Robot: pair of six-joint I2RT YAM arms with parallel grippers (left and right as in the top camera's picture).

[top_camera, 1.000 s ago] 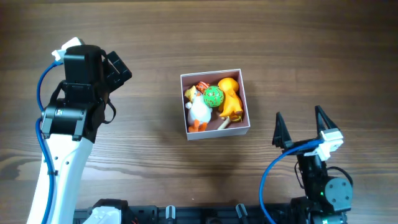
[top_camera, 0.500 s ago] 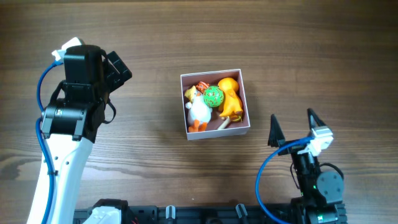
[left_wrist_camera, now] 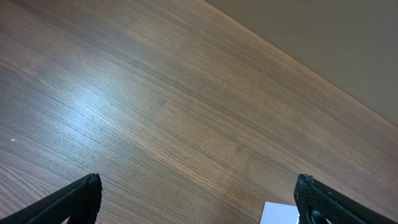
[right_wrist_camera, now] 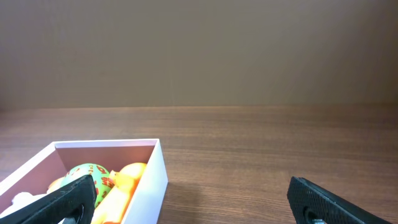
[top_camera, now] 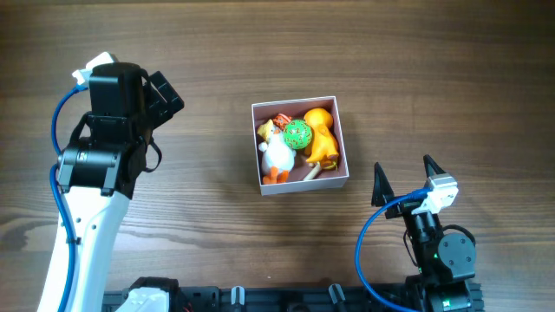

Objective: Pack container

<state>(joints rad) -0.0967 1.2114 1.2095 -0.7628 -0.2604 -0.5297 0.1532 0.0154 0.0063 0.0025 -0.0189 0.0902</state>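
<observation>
Fronting right end effector (top_camera: 401,163), leftward: container (top_camera: 303,185)

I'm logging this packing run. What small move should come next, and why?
Likely retract the left end effector to its rest pose. It is open and empty, apart from the container, as is the right end effector. Overhead, the toys all lie inside the container and none shows on the table, so packing looks done.

Brown wood-grain table (top_camera: 199,234), green ball (top_camera: 297,134) between white toy (top_camera: 277,154) and orange toy (top_camera: 323,128), tan wall (right_wrist_camera: 199,50) behind.
</observation>
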